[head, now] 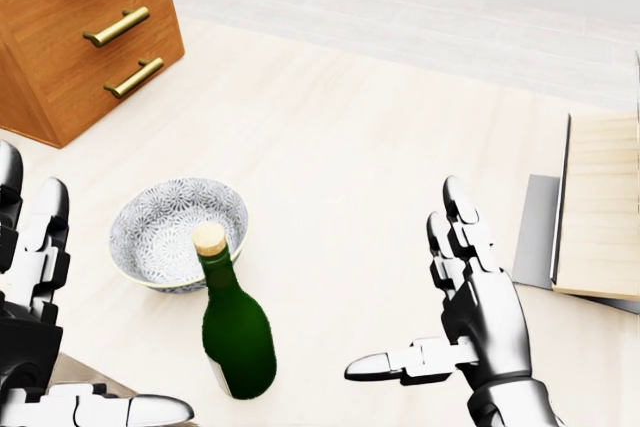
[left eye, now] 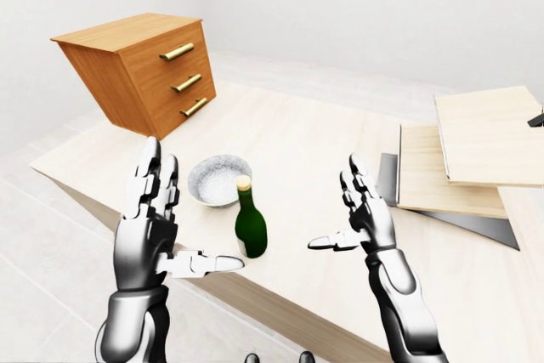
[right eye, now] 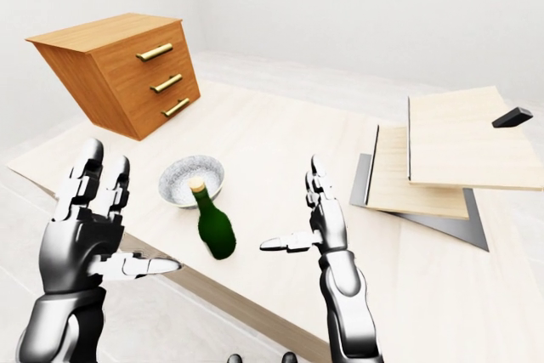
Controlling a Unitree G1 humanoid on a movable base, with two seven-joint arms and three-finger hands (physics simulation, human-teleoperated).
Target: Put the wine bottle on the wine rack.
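A green wine bottle (head: 238, 335) with a cork stands upright on the pale wooden table (head: 340, 157), near its lower edge. My left hand (left eye: 170, 227) is open, left of the bottle and apart from it. My right hand (head: 440, 317) is open, right of the bottle, fingers up, thumb pointing at it. The wine rack (left eye: 476, 155), stepped pale wooden boards on a grey base, sits at the table's right.
A grey patterned bowl (head: 178, 233) sits just behind and left of the bottle, close to it. A wooden drawer chest (left eye: 140, 70) with three brass handles stands at the table's upper left. A small black object (right eye: 512, 116) lies on the rack's top board.
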